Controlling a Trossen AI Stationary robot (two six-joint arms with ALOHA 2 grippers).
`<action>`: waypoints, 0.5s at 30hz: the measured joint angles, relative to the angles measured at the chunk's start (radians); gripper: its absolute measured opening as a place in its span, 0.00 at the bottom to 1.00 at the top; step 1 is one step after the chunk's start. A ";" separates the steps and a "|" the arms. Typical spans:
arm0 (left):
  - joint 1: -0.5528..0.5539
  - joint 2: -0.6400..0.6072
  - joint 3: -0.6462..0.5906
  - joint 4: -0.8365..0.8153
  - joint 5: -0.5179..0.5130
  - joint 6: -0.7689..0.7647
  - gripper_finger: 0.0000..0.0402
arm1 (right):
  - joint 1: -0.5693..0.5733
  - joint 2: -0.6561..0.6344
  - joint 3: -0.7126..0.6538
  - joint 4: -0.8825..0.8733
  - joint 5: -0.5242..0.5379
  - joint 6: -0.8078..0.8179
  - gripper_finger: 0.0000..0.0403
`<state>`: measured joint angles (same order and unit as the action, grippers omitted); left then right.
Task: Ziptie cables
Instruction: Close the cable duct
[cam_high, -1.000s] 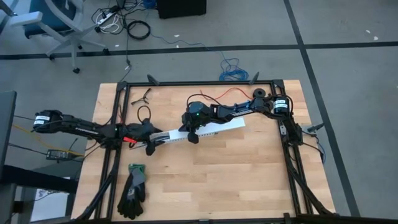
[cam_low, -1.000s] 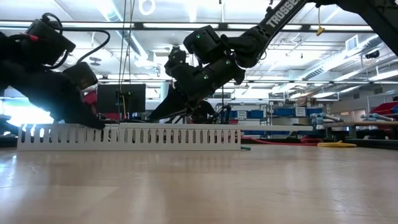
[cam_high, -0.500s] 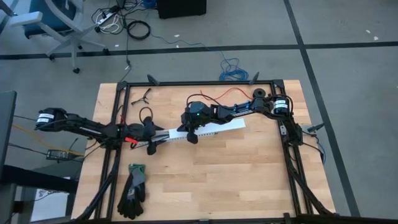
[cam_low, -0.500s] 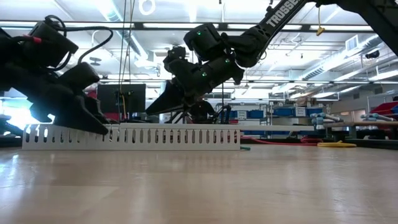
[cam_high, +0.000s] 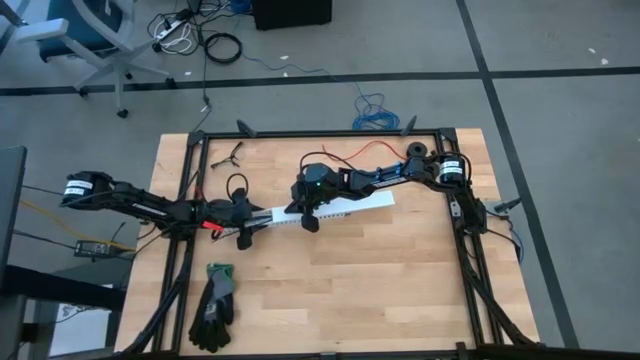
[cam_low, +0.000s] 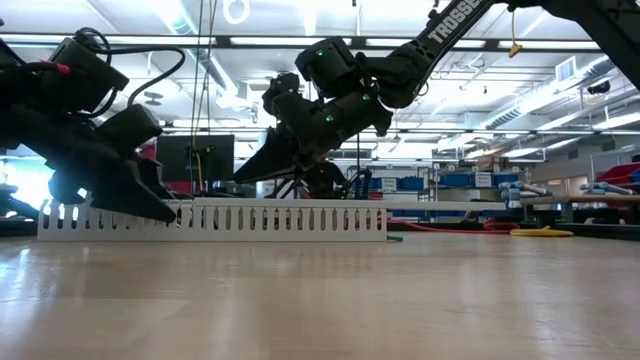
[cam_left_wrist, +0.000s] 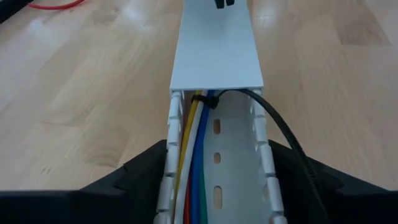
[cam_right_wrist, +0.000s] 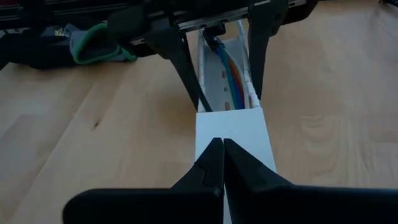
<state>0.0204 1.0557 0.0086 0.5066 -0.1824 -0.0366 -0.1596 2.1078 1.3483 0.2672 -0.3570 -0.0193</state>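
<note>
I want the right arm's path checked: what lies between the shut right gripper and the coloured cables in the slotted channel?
Only the white flat cover separates right gripper from cables, per the right wrist view.

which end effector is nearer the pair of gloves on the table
Left. The left end effector straddles the near end of the white channel, just above the gloves in the high view. The right end effector sits farther along the channel, just above its cover.

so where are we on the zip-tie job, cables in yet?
Done: the cables lie inside the white channel, with a black zip tie looped on them at the lid edge. In hand: the left gripper straddles the channel's open end, fingers outside its walls; the right gripper is shut, just above the lid. Left: whether the tie is cinched isn't visible.
</note>
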 joint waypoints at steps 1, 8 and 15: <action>0.000 0.000 0.000 0.000 0.001 0.000 0.64 | 0.000 0.000 0.000 0.000 -0.003 0.000 0.00; 0.000 -0.001 0.000 0.001 0.002 -0.008 0.58 | 0.000 -0.001 0.000 -0.001 -0.005 0.001 0.00; 0.000 -0.001 0.000 0.005 0.004 -0.024 0.58 | -0.007 -0.093 0.000 -0.250 0.055 -0.006 0.00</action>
<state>0.0204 1.0550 0.0086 0.5117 -0.1784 -0.0605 -0.1669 2.0144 1.3483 0.0172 -0.3017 -0.0254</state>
